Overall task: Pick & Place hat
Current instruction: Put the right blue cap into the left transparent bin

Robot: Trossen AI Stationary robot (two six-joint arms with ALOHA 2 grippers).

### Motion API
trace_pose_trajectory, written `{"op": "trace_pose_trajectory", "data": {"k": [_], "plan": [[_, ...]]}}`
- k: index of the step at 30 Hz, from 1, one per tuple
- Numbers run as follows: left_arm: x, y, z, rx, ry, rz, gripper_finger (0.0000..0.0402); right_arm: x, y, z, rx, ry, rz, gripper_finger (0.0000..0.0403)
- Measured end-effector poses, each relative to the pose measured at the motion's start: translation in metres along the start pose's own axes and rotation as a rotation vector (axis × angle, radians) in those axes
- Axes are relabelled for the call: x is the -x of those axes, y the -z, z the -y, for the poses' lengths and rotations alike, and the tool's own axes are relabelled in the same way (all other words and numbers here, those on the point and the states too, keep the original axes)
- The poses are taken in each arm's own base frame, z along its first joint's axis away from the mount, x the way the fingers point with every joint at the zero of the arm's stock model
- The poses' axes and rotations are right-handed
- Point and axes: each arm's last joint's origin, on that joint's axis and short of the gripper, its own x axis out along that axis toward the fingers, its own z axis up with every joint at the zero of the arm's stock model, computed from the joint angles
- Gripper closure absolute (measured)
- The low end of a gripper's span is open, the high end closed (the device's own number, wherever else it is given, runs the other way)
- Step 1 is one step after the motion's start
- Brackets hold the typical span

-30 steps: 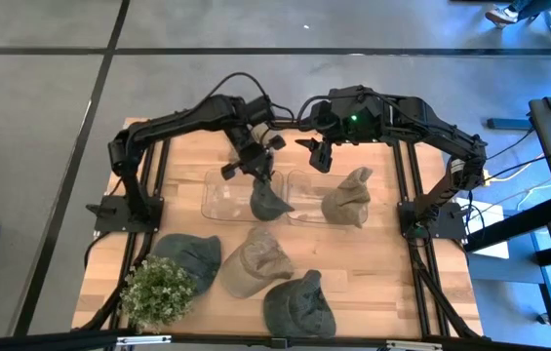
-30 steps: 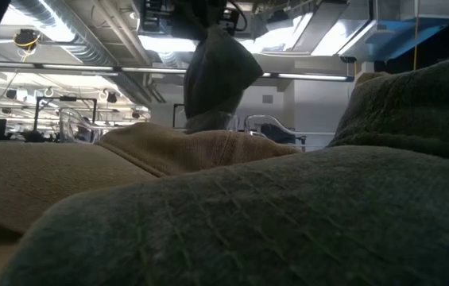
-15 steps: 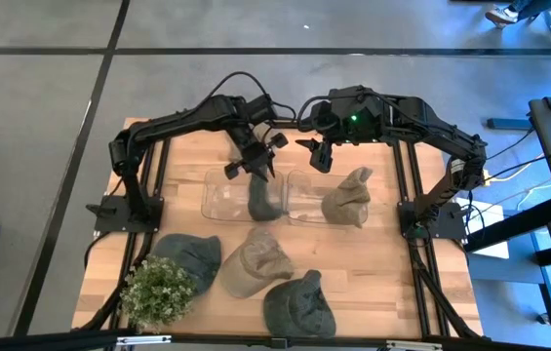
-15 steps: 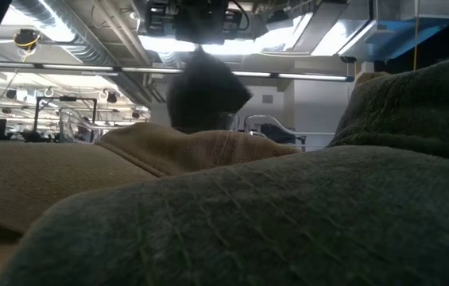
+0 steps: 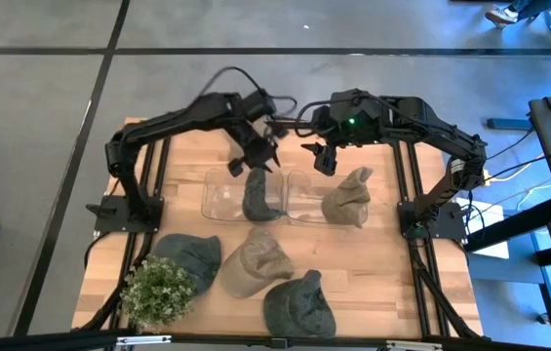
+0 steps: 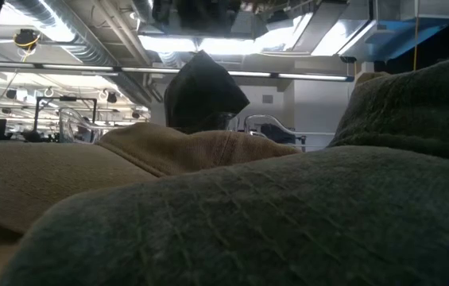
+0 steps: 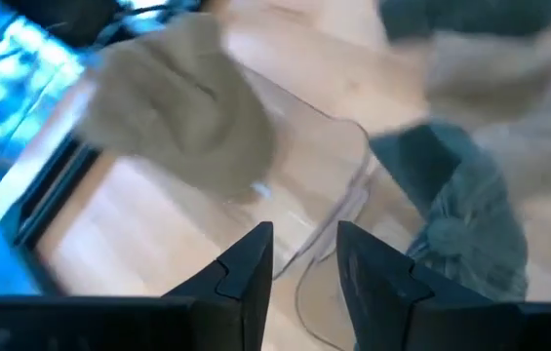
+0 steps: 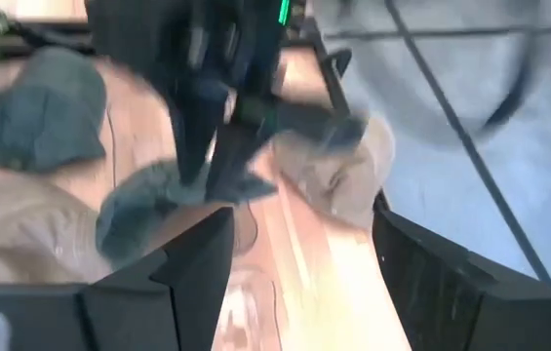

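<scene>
High view: my left gripper (image 5: 260,156) hangs just above the grey hat (image 5: 258,195), which lies in the left clear bin (image 5: 218,198).

Going left to right: a leafy potted plant (image 5: 159,289) at the wooden table's (image 5: 373,263) near left corner, a soft grey cap (image 5: 189,257) beside it, then a tan cap (image 5: 255,260) and another grey cap (image 5: 299,304), all limp cloth. My left fingers (image 7: 246,268) stand a little apart, holding nothing. A crumpled tan hat (image 5: 347,199) fills the right clear bin (image 5: 304,200). My right gripper (image 5: 322,156) hovers over that bin's far edge, fingers (image 8: 197,263) spread wide and empty.
</scene>
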Motion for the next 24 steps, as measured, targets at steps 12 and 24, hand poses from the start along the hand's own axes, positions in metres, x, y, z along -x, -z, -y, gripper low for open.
{"op": "trace_pose_trajectory", "data": {"k": [12,24], "plan": [[0.106,-0.008,0.036,0.41,0.056,0.393,0.0291,0.011,0.028,-0.02,0.019,-0.139,-0.048,0.0157],[0.093,-0.016,0.08,0.678,-0.162,0.363,0.0292,0.04,0.087,-0.029,-0.157,-0.205,0.044,0.0157]]}}
